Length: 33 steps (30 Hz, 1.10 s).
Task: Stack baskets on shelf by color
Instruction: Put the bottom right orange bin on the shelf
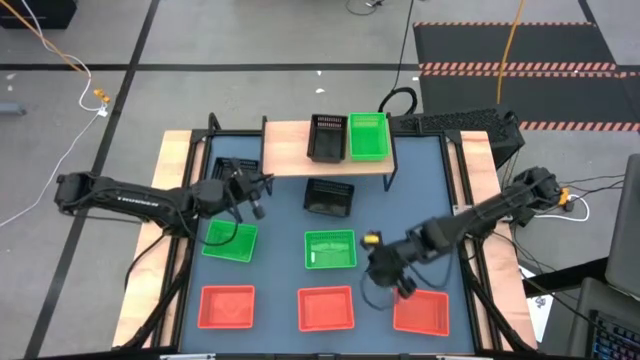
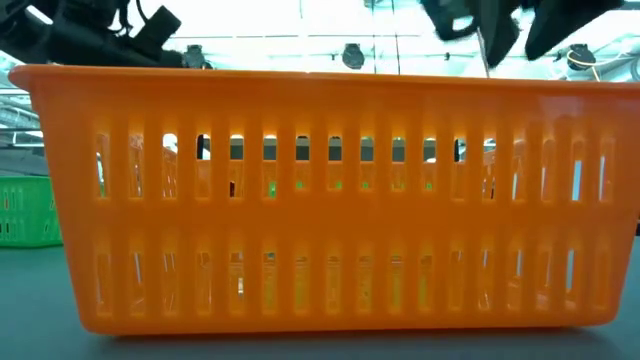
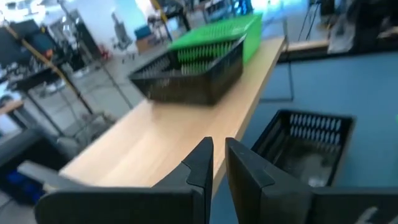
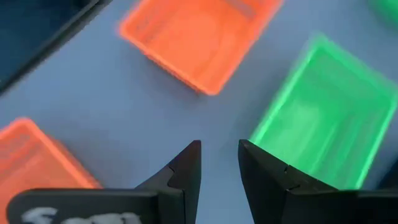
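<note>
The wooden shelf (image 1: 300, 155) stands at the table's far side. A black basket (image 1: 327, 137) and a green basket (image 1: 368, 135) sit side by side on it; both also show in the left wrist view (image 3: 193, 78). A second black basket (image 1: 329, 196) rests on the table in front of the shelf, and a third (image 1: 232, 168) lies partly under my left arm. Two green baskets (image 1: 230, 240) (image 1: 330, 249) and three red baskets (image 1: 226, 306) (image 1: 326, 308) (image 1: 425, 314) stand on the table. My left gripper (image 1: 257, 208) (image 3: 219, 152) is slightly open and empty near the shelf's left end. My right gripper (image 1: 403, 288) (image 4: 219, 152) is slightly open and empty above the table, by the right red basket's far left corner.
The middle red basket (image 2: 330, 200) fills the low view, and a green one (image 2: 25, 210) shows behind it. The table has raised wooden side rails (image 1: 170, 190) (image 1: 490, 190). The shelf's left part (image 3: 149, 143) is bare wood.
</note>
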### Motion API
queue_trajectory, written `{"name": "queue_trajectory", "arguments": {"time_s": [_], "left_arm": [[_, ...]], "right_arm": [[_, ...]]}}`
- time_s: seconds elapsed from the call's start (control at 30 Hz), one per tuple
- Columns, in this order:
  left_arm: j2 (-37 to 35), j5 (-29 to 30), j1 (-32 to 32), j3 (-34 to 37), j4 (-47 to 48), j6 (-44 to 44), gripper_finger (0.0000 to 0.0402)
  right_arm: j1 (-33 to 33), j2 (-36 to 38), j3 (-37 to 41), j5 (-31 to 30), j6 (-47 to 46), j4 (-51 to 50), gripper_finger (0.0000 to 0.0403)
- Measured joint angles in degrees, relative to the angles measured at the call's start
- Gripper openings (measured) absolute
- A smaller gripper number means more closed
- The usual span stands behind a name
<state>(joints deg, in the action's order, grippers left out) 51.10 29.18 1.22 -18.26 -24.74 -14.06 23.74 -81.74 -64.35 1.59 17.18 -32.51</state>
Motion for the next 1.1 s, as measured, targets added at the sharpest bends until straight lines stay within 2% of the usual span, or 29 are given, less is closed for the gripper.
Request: {"name": "queue_trajectory", "arguments": {"time_s": [0.1,0.23,0.37,0.5,0.6,0.73,0.8,0.87,1.1], "left_arm": [[-1.0,0.0,-1.6,0.0,-1.0,-1.4,0.0046],[-1.3,-0.1,-2.8,0.0,-0.3,-2.6,0.0046],[-1.3,-0.1,-2.9,0.0,-0.4,-4.3,0.0046],[-1.3,-0.1,-2.9,0.0,-0.7,-5.7,0.0046],[-1.3,1.1,-2.9,0.0,-1.9,-6.5,0.0046],[-1.3,6.0,-2.1,-0.6,-2.0,-7.3,0.0046],[-1.3,7.5,-1.8,-0.8,-0.1,-6.1,0.0046],[-1.3,7.5,-2.0,-0.9,2.4,-4.8,0.0046],[-1.3,7.5,-2.5,-0.9,7.2,-1.4,0.0046]], "right_arm": [[3.1,0.1,1.1,-5.5,4.7,3.4,0.0102],[5.0,0.0,1.5,-10.0,4.6,4.0,0.0102],[5.6,-0.5,1.4,-14.5,7.1,10.1,0.0102],[2.8,-2.4,1.4,-20.0,12.3,15.8,0.0102],[-2.1,-4.7,1.4,-21.0,16.9,21.9,0.0102],[-9.2,-9.6,1.4,-16.3,19.6,30.6,0.0102],[-11.4,-11.6,1.4,-14.0,23.1,32.0,0.0102],[-12.4,-13.0,1.4,-14.2,27.2,32.0,0.0102],[-9.9,-10.6,1.4,-26.5,33.5,26.6,0.0102]]}}
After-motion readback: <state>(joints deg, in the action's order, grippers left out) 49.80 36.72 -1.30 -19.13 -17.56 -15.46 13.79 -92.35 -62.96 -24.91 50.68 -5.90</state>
